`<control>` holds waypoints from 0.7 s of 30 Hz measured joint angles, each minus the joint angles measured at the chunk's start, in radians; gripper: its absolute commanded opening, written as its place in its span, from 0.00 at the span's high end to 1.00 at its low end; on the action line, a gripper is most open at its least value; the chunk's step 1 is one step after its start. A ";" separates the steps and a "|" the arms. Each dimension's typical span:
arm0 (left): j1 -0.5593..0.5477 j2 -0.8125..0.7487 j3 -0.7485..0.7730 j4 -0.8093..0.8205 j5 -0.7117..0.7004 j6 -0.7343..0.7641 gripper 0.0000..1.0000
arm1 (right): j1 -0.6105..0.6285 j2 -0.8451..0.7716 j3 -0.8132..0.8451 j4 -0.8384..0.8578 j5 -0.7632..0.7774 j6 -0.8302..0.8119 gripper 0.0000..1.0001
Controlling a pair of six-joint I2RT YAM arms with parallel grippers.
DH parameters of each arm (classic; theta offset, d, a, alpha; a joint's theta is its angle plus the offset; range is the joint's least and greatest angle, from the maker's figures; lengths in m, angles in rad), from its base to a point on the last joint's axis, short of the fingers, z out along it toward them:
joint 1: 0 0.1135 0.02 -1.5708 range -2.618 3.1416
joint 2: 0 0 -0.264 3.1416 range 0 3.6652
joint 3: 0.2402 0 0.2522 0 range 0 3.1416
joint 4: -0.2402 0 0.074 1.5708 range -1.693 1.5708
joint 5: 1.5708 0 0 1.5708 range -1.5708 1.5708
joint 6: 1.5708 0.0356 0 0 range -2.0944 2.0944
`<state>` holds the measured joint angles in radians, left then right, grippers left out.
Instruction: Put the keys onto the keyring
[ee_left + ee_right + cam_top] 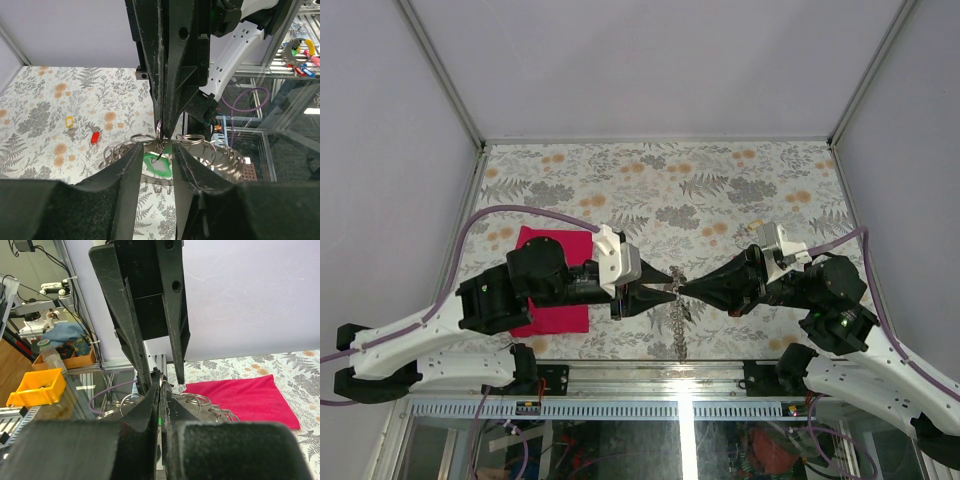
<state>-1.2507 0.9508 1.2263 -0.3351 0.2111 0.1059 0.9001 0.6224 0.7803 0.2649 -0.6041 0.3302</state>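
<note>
The step in hand looked like passing the keyring from the right hand to the left: both arms met in the air above the near part of the table [720, 190], tip to tip. The right hand [160, 390] was closed down to a slit on a ring of the keyring [160, 141], whose remaining loops sagged to either side and hung below the meeting point. The left hand [158, 155] had its fingers a narrow gap apart. The green key [157, 166] hung beyond the fingertips among the loops, and the pinched ring sat at that gap, but whether the fingers actually gripped it could not be told.

The next move probably called for the left hand to close on the keyring while the right hand held the ring steady, and then for the right hand to let go. Any pull could have dragged the ring out of that hold.

Room was tight where it mattered. The fingertips nearly touched, and the table's near edge lay close below the dangling loops. Farther back the table was open. A yellow key [69, 121] and a red key [95, 137] lay there near each other, unthreaded, and a magenta cloth [240, 392] lay under the left arm.
</note>
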 measured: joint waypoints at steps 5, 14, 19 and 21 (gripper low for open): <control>0.000 0.008 0.000 0.001 0.010 -0.005 0.78 | 0.000 0.000 0.000 0.000 -0.009 -0.005 1.00; 0.000 0.015 0.001 0.002 0.014 -0.016 1.00 | 0.000 -0.003 0.000 -0.006 -0.011 -0.022 0.99; 0.000 0.041 0.037 -0.048 0.013 -0.016 1.00 | 0.000 -0.012 0.003 -0.048 -0.010 -0.060 0.77; 0.000 0.072 0.084 -0.109 0.013 -0.011 1.00 | 0.000 -0.014 0.013 -0.083 -0.010 -0.084 0.73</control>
<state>-1.2507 1.0225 1.3098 -0.4442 0.2245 0.0948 0.9001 0.6079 0.7929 0.1818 -0.6140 0.2459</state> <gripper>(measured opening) 0.021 0.205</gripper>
